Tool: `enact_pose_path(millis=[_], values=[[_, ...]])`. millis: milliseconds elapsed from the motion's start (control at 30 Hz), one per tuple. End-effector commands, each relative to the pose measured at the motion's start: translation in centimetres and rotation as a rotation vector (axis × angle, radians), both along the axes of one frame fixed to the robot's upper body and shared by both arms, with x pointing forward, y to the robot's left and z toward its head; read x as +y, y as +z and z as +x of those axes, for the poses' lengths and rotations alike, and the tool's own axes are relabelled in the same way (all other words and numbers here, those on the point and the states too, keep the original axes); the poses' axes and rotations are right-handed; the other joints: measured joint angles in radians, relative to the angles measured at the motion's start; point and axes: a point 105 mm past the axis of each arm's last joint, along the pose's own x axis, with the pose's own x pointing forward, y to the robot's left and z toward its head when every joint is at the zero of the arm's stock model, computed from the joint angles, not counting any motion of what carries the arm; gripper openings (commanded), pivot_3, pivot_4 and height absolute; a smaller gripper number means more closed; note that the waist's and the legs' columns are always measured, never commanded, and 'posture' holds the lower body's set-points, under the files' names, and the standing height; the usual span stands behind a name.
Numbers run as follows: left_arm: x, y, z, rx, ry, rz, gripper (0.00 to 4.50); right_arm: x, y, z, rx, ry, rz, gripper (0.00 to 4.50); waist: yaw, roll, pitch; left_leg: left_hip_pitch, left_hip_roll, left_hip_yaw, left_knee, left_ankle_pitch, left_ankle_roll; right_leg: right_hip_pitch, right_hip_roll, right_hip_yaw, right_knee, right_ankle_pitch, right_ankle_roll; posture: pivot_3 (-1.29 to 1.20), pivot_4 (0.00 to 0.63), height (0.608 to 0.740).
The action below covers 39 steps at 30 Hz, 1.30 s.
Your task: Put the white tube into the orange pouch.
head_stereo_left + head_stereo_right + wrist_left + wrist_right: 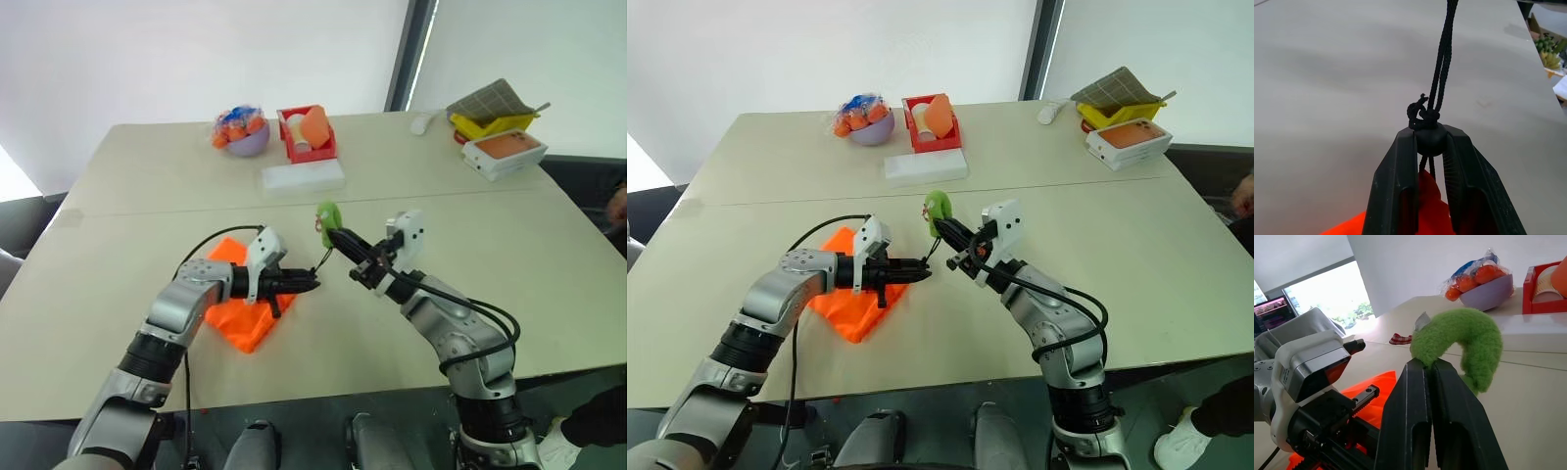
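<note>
The orange pouch (243,305) lies left of centre, its mouth apparently not yet opened: the left gripper (1431,147) pinches the black cord stopper (1430,138), the right gripper (1431,369) clamps the green fuzzy ring (1469,345), and the white tube (421,122) seemingly waits untouched at upper right.

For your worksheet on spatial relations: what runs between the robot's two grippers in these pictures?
A thin black cord runs from the left gripper, shut on the cord's black stopper, to the green ring in the right gripper. The left eye view shows it best.
</note>
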Motion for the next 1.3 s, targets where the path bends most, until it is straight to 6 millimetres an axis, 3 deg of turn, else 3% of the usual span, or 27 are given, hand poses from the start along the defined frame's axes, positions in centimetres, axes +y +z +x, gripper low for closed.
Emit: enact_pose_path(millis=[33, 167, 300, 433, 567, 667, 767, 867, 933, 1067, 1200, 1300], values=[[0.9, 0.1, -0.5, -0.049, -0.023, 0.053, 0.19, -0.9, 1.7, 0.2, -0.080, -0.051, 0.010, 0.00, -0.003, 0.000, 0.000, 0.000, 0.000, 0.000, 0.000, 0.000, 0.000, 0.000, 0.000, 0.000, 0.000, 0.000, 0.000, 0.00, 0.150, 0.740], [2.2, -0.6, -1.3, -0.029, -0.039, 0.106, 0.19, -4.0, 1.2, 2.6, -0.088, -0.261, -0.047, 0.00, -0.002, 0.000, 0.000, 0.000, 0.000, 0.000, 0.000, 0.000, 0.000, 0.000, 0.000, 0.000, 0.000, 0.000, 0.000, 0.00, 0.150, 0.740], [4.5, -2.2, -2.9, 0.002, -0.076, 0.226, 0.19, -9.1, 0.3, 5.5, -0.080, -0.576, -0.148, 0.00, -0.001, 0.000, 0.000, 0.000, 0.000, 0.000, 0.000, 0.000, 0.000, 0.000, 0.000, 0.000, 0.000, 0.000, -0.001, 0.00, 0.150, 0.740], [6.2, -2.9, -3.8, 0.032, -0.061, 0.273, 0.19, -12.2, -0.4, 6.5, -0.055, -0.756, -0.197, 0.00, 0.000, 0.002, 0.000, 0.000, 0.000, 0.000, -0.001, 0.000, 0.000, -0.001, 0.000, 0.000, 0.000, 0.001, -0.003, 0.00, 0.150, 0.740], [6.7, -2.8, -3.6, 0.014, -0.026, 0.273, 0.19, -12.1, -1.2, 6.7, -0.032, -0.754, -0.232, 0.00, 0.000, 0.002, 0.000, 0.000, 0.000, 0.000, -0.001, 0.000, 0.000, -0.001, 0.000, 0.000, 0.000, 0.001, -0.003, 0.00, 0.150, 0.740], [5.8, -1.6, -3.1, 0.010, 0.011, 0.168, 0.19, -10.3, -1.4, 6.3, -0.025, -0.648, -0.214, 0.00, -0.003, 0.003, 0.000, 0.000, 0.000, 0.000, -0.001, 0.000, 0.000, 0.000, 0.000, 0.000, 0.000, 0.001, -0.003, 0.00, 0.150, 0.740], [5.3, 0.4, -2.1, -0.005, 0.091, 0.025, 1.71, -8.5, -1.6, 5.5, -0.023, -0.522, -0.214, 1.08, -0.003, 0.003, 0.000, 0.000, 0.000, 0.000, 0.000, 0.000, 0.000, 0.000, 0.000, 0.000, 0.000, -0.001, 0.000, 0.00, 0.150, 0.740], [6.6, 2.4, -1.4, -0.013, 0.223, -0.094, 3.19, -8.3, -1.9, 4.7, -0.029, -0.484, -0.227, 2.53, -0.002, 0.002, 0.000, 0.000, 0.000, 0.000, 0.000, 0.000, 0.000, 0.000, 0.000, 0.000, 0.000, -0.001, 0.000, 0.00, 0.150, 0.740], [7.9, 3.2, -1.9, 0.004, 0.270, -0.129, 3.25, -8.8, -2.2, 4.2, -0.026, -0.473, -0.235, 3.63, -0.006, 0.002, 0.000, 0.000, 0.000, -0.001, 0.000, 0.000, 0.001, 0.000, 0.000, 0.000, 0.000, -0.001, 0.001, 0.00, 0.150, 0.740], [10.0, 3.8, -2.6, 0.007, 0.359, -0.149, 3.25, -9.4, -2.5, 3.4, -0.035, -0.446, -0.258, 3.63, -0.003, 0.003, 0.000, 0.000, 0.000, 0.000, 0.000, -0.001, 0.001, 0.000, 0.000, 0.000, 0.000, -0.001, 0.000, 0.00, 0.150, 0.740], [17.2, 2.7, -2.0, -0.069, 0.715, -0.078, 3.25, -11.0, -3.1, 1.1, -0.061, -0.333, -0.298, 3.63, 0.001, 0.003, 0.000, 0.001, 0.000, 0.000, 0.000, -0.001, 0.001, 0.001, 0.000, 0.000, -0.001, -0.002, 0.001, 0.00, 0.150, 0.740], [20.1, 2.1, -2.4, -0.128, 0.852, -0.058, 3.25, -12.3, -4.4, -0.4, -0.032, -0.269, -0.328, 3.63, 0.007, 0.002, 0.000, 0.000, 0.000, 0.000, 0.000, -0.001, 0.001, 0.001, -0.001, 0.000, -0.002, -0.002, 0.001, 0.00, 0.150, 0.740]])
